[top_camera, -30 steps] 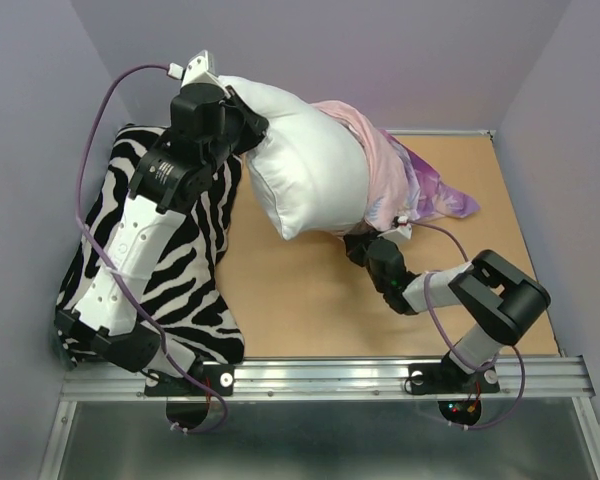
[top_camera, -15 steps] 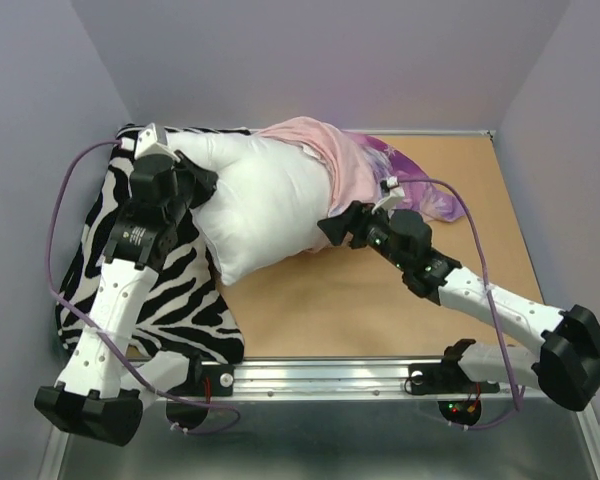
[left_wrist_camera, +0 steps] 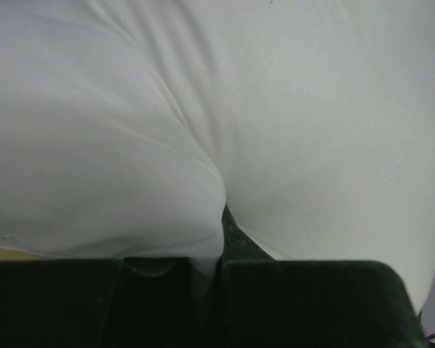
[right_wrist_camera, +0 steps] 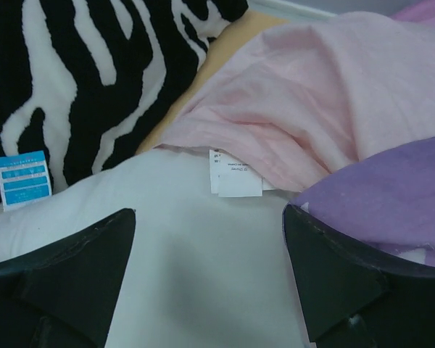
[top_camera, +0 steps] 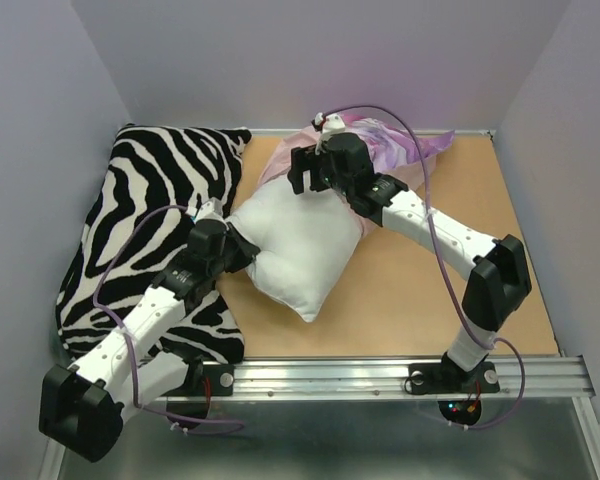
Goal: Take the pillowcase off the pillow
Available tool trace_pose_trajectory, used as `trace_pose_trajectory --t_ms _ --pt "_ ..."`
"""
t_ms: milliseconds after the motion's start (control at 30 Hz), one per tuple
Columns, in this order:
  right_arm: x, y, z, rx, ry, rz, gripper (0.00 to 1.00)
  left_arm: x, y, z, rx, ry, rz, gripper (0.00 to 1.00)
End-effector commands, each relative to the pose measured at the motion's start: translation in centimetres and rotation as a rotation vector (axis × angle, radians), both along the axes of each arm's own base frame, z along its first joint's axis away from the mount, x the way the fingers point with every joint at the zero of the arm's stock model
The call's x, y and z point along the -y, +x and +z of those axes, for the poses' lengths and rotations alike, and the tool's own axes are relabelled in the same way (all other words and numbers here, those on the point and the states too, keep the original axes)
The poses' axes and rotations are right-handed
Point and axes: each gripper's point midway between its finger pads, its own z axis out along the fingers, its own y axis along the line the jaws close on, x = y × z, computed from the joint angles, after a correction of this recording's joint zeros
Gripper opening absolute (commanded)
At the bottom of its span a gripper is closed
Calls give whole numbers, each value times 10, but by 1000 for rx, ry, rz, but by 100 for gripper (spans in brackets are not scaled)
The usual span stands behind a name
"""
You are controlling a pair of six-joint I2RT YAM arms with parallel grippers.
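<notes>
The white pillow point(top_camera: 298, 250) lies on the table's middle, almost all of it bare. Its far edge point(right_wrist_camera: 188, 246) is tucked under the pale pink rim of the pillowcase point(right_wrist_camera: 297, 109). The pillowcase point(top_camera: 390, 150) is bunched pink and purple at the back of the table. My left gripper point(top_camera: 248, 252) is shut on the pillow's left corner, and white fabric point(left_wrist_camera: 203, 145) fills its wrist view, pinched between the fingers point(left_wrist_camera: 167, 290). My right gripper point(top_camera: 308, 180) hovers open over the pillow's far edge with nothing between its fingertips point(right_wrist_camera: 123, 239).
The zebra-striped cushion point(top_camera: 150, 220) fills the left side of the table, under my left arm. A small white tag point(right_wrist_camera: 235, 174) sits at the pillowcase's rim, and a blue tag point(right_wrist_camera: 23, 179) at the cushion's edge. Bare brown tabletop point(top_camera: 420, 290) shows on the right.
My left gripper has pulled the pillow down and toward the near left, out of the pillowcase. My right gripper opened, let go of the pillowcase and swung to the pillow's far edge.
</notes>
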Motion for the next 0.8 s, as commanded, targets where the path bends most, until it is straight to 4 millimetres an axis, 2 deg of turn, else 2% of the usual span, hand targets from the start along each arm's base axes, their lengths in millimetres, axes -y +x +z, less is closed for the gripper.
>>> trace_pose_trajectory --t_ms 0,67,167,200,267,367,500,533,600,633,700,733,767 --pt "3 -8 50 89 -23 51 89 27 0 9 72 -88 -53 0" --pt "-3 -15 51 95 -27 115 89 36 -6 -2 44 -79 -81 0" --pt "-3 -4 32 98 -142 125 90 48 -21 -23 -9 -63 -122 0" --pt "-8 -1 18 60 -179 149 90 55 -21 -23 4 -73 -134 0" --pt "-14 -4 5 69 -258 232 90 63 -29 -31 -17 -75 -160 0" --pt "-7 7 -13 62 -335 200 90 67 -34 -45 -38 -55 -158 0" --pt "-4 17 -32 47 -422 191 91 75 -38 -47 -41 -55 -174 0" --pt "-5 22 -29 62 -435 182 92 76 -39 -46 -39 -57 -178 0" --pt "-2 33 -43 44 -487 148 92 79 -41 -48 -44 -56 -184 0" --pt "-1 39 -38 56 -494 125 92 81 -43 -50 -49 -55 -191 0" --pt "-3 48 -56 31 -535 112 92 83 -48 -55 -61 -52 -196 0" --pt "2 55 -51 44 -558 68 90 85 -49 -56 -64 -54 -198 0" --pt "3 59 -70 17 -599 62 89 85 -51 -58 -70 -54 -201 0"
